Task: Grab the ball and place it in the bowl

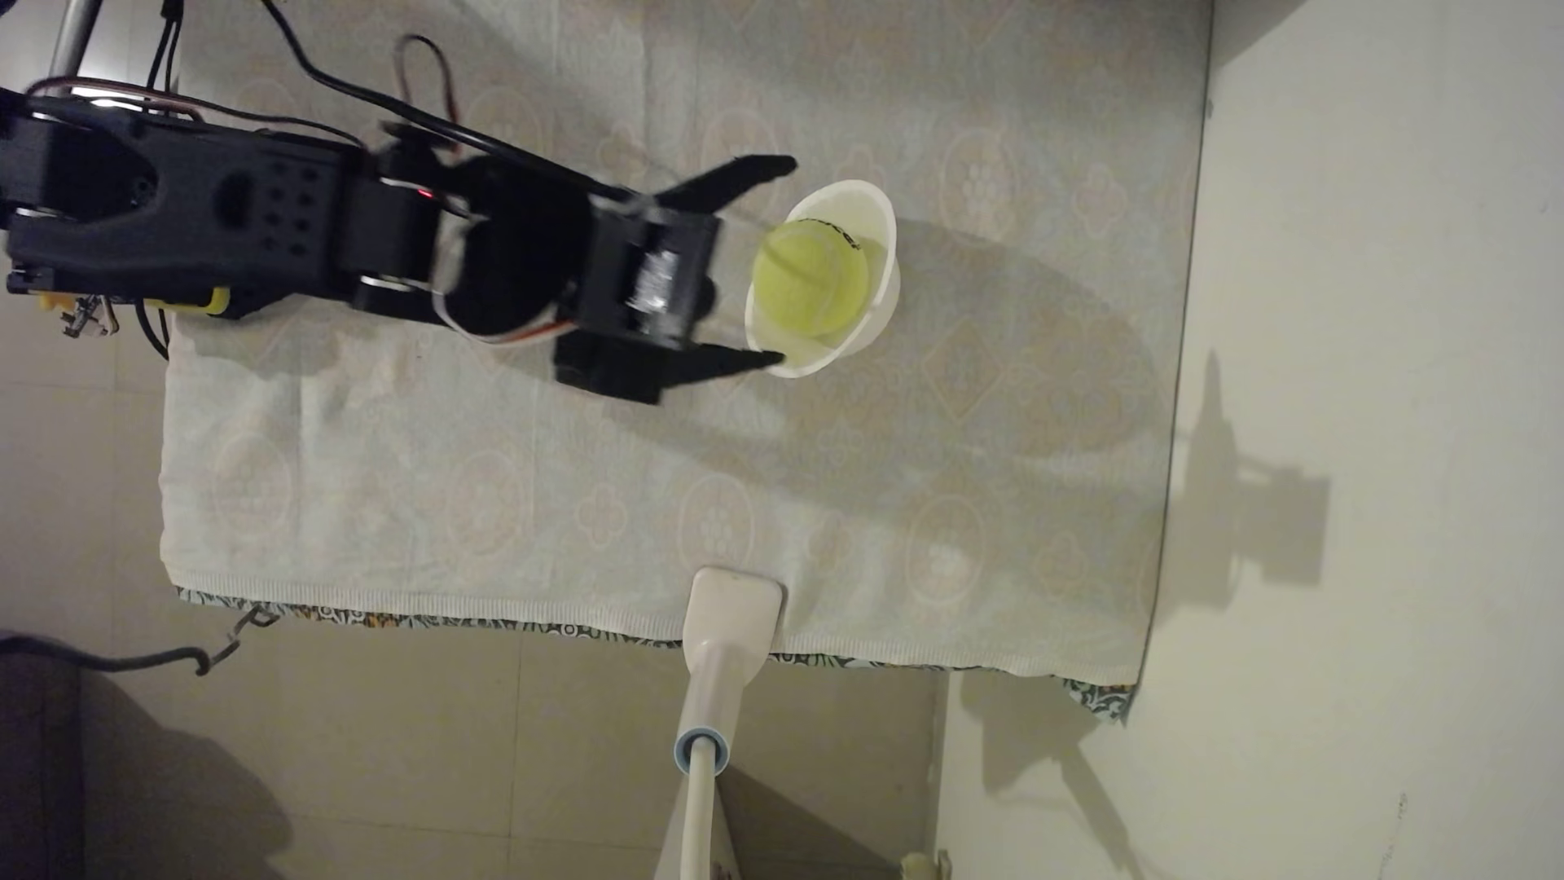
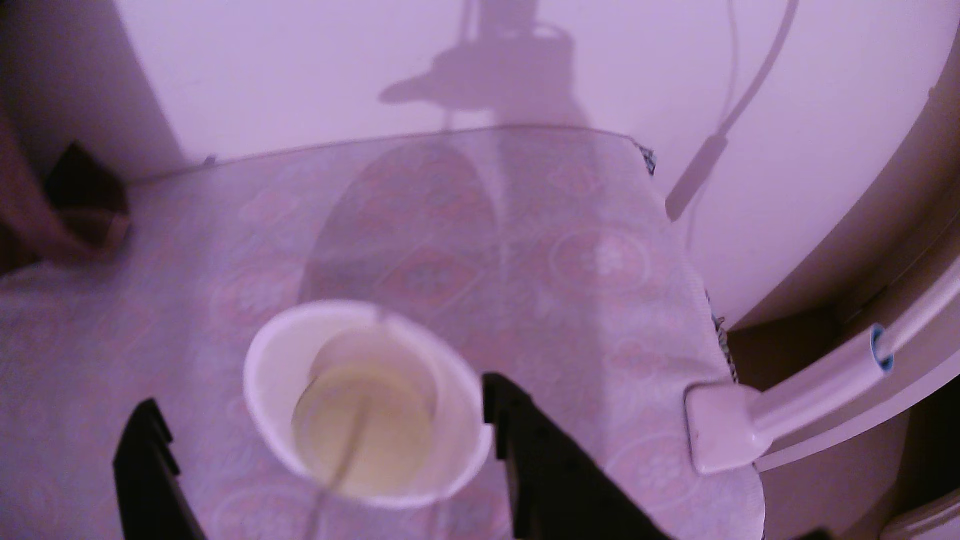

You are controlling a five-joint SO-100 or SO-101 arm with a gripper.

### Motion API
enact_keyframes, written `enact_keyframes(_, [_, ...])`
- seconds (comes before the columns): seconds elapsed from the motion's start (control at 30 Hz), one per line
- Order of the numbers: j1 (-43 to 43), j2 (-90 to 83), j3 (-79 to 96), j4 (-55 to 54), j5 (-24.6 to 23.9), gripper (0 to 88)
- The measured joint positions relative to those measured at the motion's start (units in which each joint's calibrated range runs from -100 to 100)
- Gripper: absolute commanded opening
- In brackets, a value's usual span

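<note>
In the fixed view, the fuzzy yellow-green tennis ball sits inside the round white plastic bowl; the black two-finger gripper stands spread, empty. In the wrist view, its fingers flank the bowl; placing looks finished, so pulling back comes next.

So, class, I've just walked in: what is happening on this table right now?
A black robot arm reaches over a patterned cloth on the table. The fuzzy yellow-green tennis ball already sits inside the round white plastic bowl. The arm's claw is open, one finger on either side of the bowl, holding nothing. A white paddle-shaped handle with a blue ring lies at the cloth's edge.
</note>
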Motion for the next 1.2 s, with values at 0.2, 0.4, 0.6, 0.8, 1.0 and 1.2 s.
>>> enact_keyframes(0.2, [-2.06, -13.21, 14.28, 0.0, 1.03, 31.9])
enact_keyframes(0.4, [-4.93, -22.82, 27.47, -0.82, 1.07, 28.3])
enact_keyframes(0.6, [-6.41, -32.26, 39.04, -1.39, 2.0, 21.6])
enact_keyframes(0.8, [-7.33, -41.7, 50.79, -1.39, 2.83, 19.7])
enact_keyframes(1.0, [-8.25, -47.96, 59.38, -1.39, 3.08, 14.0])
enact_keyframes(1.2, [-8.13, -53.54, 68.14, -2.71, 3.08, 9.9])
